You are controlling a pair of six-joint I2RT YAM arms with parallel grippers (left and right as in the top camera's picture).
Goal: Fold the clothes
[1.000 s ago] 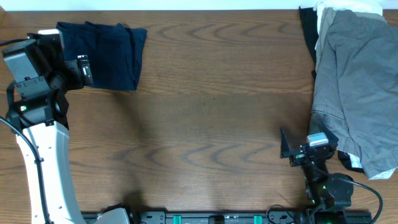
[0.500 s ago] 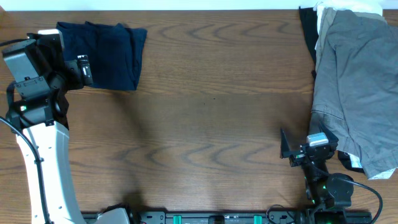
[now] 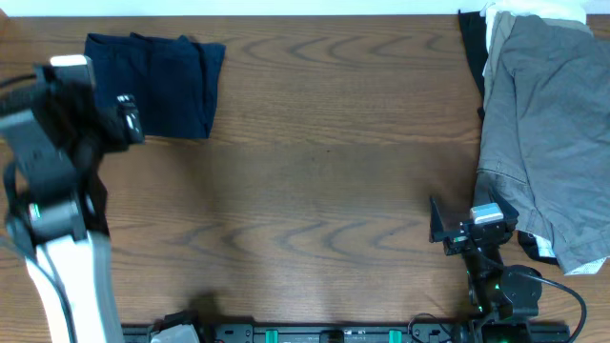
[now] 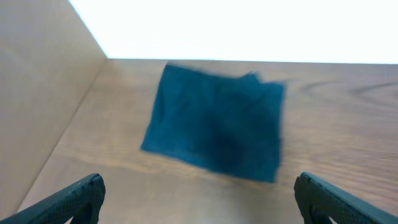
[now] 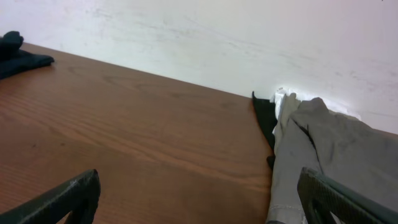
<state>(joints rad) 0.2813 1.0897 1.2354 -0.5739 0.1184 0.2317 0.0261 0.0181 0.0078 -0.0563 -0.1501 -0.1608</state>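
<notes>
The folded navy shorts (image 3: 157, 84) are being faced by the empty, wide-spread left gripper (image 4: 199, 186), which is rising well above the table.

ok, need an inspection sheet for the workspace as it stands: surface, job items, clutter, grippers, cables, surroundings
Surface: brown wood-grain table, no spills or marks seen.
Job's things: navy shorts lying as a compact rectangle at the far left corner, flat on the table.
Clutter: grey garment heaped along the right edge, lying over a white cloth and a black cloth.
Grippers: left gripper open, empty, short of the shorts; right gripper open, empty, beside the grey garment.
Cables: black cable looping by the right arm's base, off the clothes.
Surroundings: white wall behind the table; nothing else seen.
</notes>
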